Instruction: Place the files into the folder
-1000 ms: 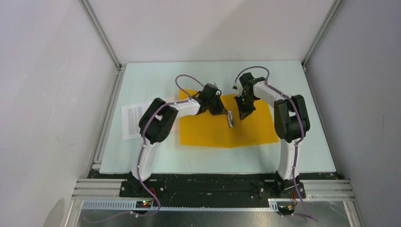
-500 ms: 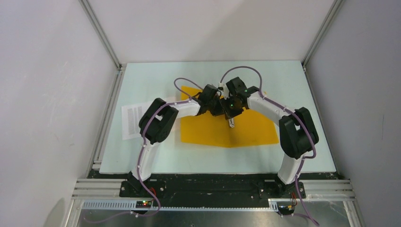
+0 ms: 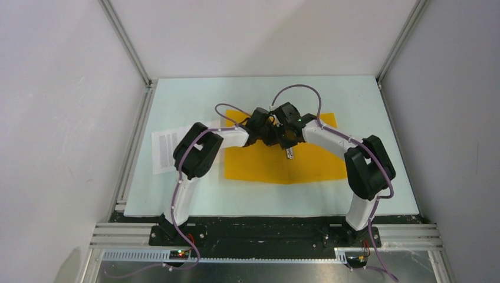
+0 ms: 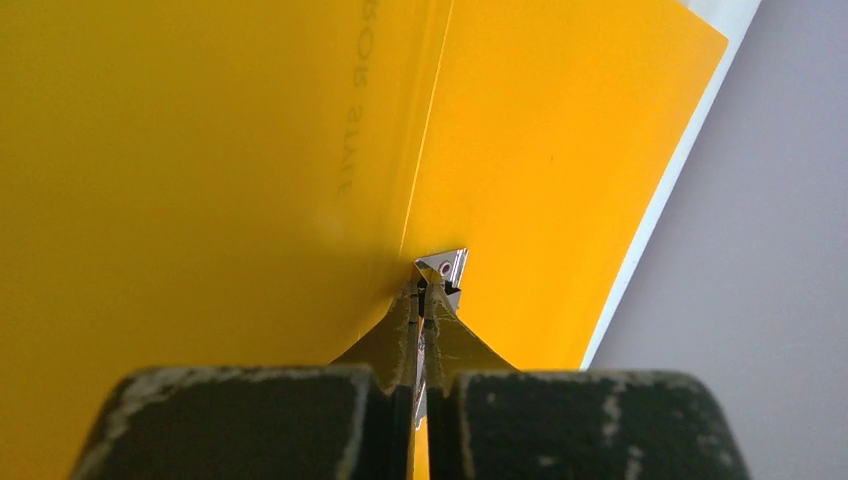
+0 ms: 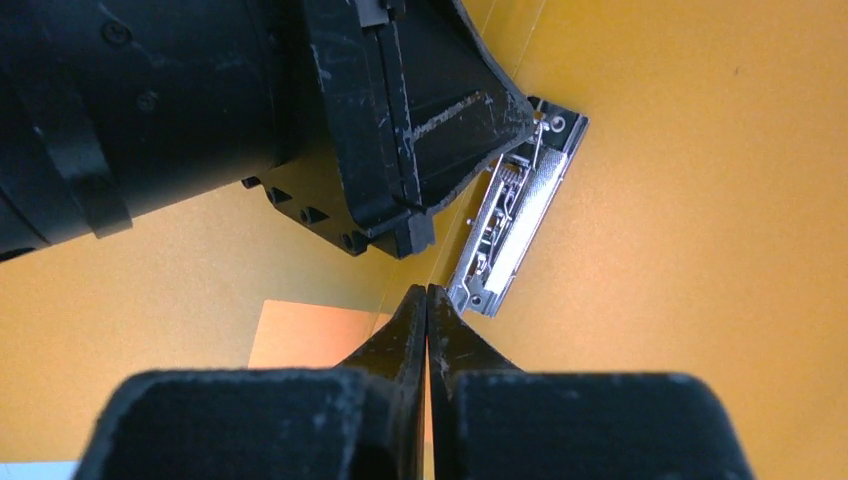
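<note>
The orange-yellow folder (image 3: 318, 159) lies open and flat mid-table. Its metal clip (image 3: 289, 153) sits along the fold. My left gripper (image 4: 421, 290) is shut on the top end of the clip (image 4: 445, 266), with a thin metal part between its fingers. My right gripper (image 5: 427, 290) is shut with nothing between its fingers, its tips above the fold beside the bottom end of the clip (image 5: 505, 235). The two grippers meet over the fold, left (image 3: 282, 144) and right (image 3: 290, 145). The files (image 3: 163, 150), white printed sheets, lie left of the folder, partly under my left arm.
The pale table (image 3: 194, 100) is boxed in by white walls and aluminium posts (image 3: 127, 44). The files lie just inside its left edge. A metal rail (image 3: 265, 233) with both arm bases runs along the near edge.
My right arm has swung left and raised its gripper above the fold next to my left gripper. The left gripper has stayed at the clip.
</note>
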`<state>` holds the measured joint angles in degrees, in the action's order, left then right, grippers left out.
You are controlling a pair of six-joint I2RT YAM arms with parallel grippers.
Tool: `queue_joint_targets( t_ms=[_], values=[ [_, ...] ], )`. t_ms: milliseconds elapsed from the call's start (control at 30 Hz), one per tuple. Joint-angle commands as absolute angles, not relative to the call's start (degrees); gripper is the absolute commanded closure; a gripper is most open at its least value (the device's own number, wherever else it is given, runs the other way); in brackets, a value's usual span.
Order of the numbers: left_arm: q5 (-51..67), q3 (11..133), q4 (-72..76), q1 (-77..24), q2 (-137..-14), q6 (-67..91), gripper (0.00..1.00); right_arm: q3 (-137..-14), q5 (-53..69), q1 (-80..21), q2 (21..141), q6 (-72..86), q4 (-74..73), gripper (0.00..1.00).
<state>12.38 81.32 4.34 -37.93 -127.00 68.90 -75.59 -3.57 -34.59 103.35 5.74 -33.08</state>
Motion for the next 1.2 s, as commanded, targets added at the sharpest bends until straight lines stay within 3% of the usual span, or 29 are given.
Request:
queue_joint_targets(
  t_ms=[0, 133, 433, 533, 667, 1167],
  values=[
    [12.41, 80.36, 4.54, -38.92, -128.04, 70.72, 1.0, -72.21, -6.37, -37.0, 98.35, 7.75, -34.4, 1.0],
    [11.03, 78.82, 4.34, -38.96, -126.92, 71.78, 1.0, -67.78, -7.11, -37.49, 93.2, 9.51, -30.83, 1.0],
    [8.24, 75.83, 1.61, -40.19, -126.39, 79.07, 1.0, -66.38, -9.49, -39.14, 98.55, 9.16, -28.61, 0.83],
    [8.27, 75.3, 1.35, -40.45, -126.61, 80.12, 1.0, -66.32, -11.88, -38.96, 99.13, 7.68, -26.67, 0.71],
    [8.08, 76.35, 1.52, -40.71, -126.52, 78.83, 1.0, -66.33, -13.55, -38.74, 99.5, 6.74, -25.71, 0.67],
    [7.62, 79.1, 1.19, -40.81, -126.03, 73.86, 1.0, -66.33, -13.71, -36.8, 102.3, 6.3, -24.61, 0.81]
  ],
)
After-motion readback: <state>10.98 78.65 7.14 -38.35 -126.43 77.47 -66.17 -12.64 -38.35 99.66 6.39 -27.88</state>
